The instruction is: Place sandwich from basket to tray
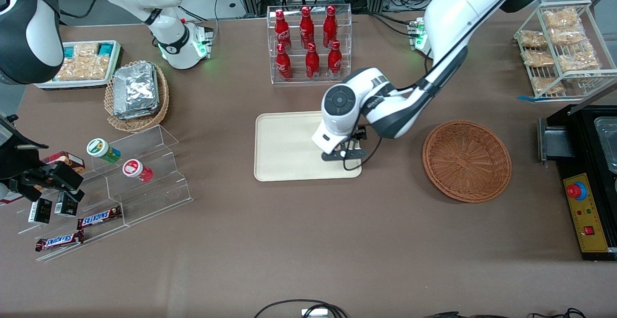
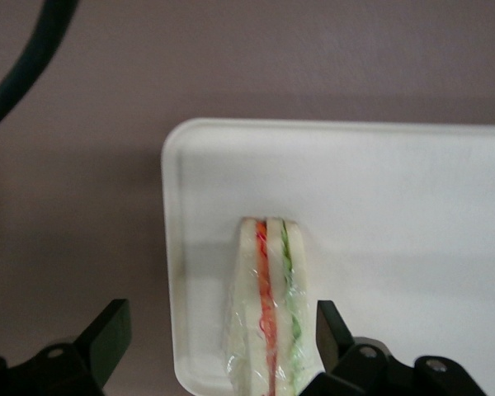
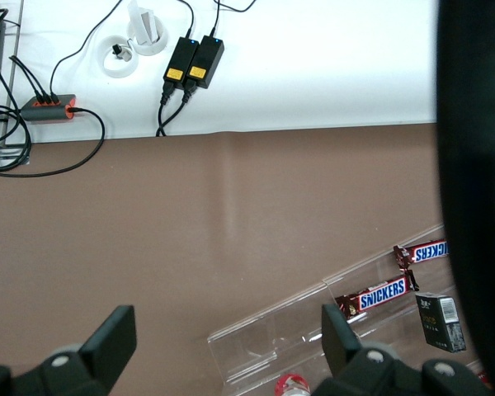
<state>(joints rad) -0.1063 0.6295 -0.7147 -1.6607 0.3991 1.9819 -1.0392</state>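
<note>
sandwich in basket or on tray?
On the tray: sandwich lies near its edge between the open gripper fingers; basket empty.

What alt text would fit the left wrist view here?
A wrapped sandwich lies on the cream tray near one rounded corner, between the open fingers of the hand, which do not touch it. Brown table surrounds the tray, and a dark cable crosses it.

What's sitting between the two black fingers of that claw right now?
The sandwich, resting on the tray. The wrist view shows the open gripper straddling it, one finger clearly apart from it.
</note>
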